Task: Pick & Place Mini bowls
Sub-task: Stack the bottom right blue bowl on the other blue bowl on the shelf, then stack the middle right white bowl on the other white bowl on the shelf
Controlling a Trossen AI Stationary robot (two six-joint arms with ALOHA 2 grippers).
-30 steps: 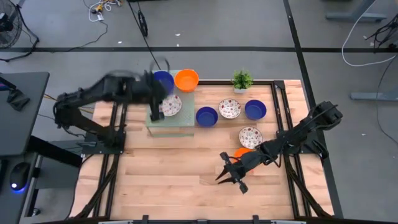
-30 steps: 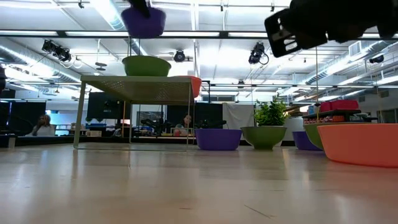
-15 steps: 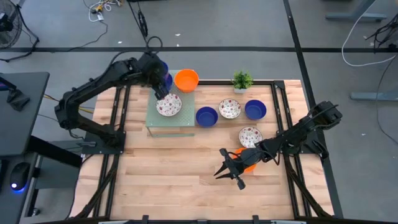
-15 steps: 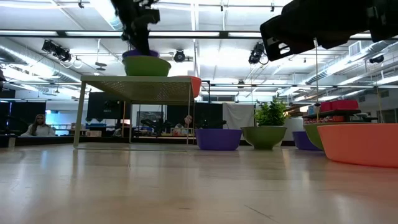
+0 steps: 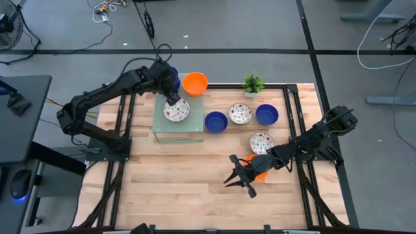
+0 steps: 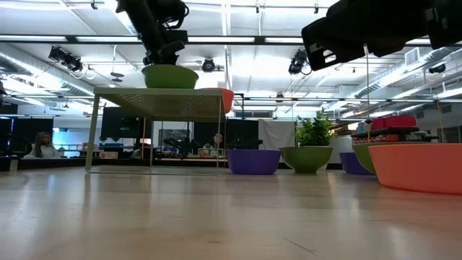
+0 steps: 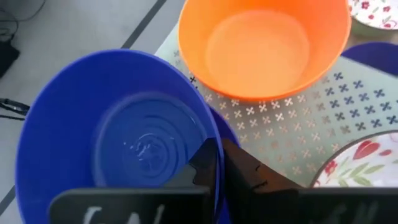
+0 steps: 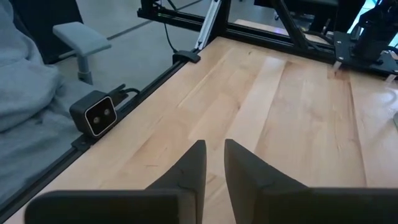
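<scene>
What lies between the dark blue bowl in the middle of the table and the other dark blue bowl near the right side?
In the high view, a white floral-patterned bowl lies between the middle dark blue bowl and the right dark blue bowl.

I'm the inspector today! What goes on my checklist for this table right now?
Surface: pale wooden table carrying a pale perforated raised shelf.
Job's things: on the shelf, a dark blue round bowl, an orange round bowl and a white floral bowl; five more bowls on the table.
Clutter: small green potted plant.
End effectors: left end effector pinches the blue bowl's rim; right end effector hovers over bare wood.
Cables: dark cable on the floor.
Surroundings: seated person far off.
</scene>
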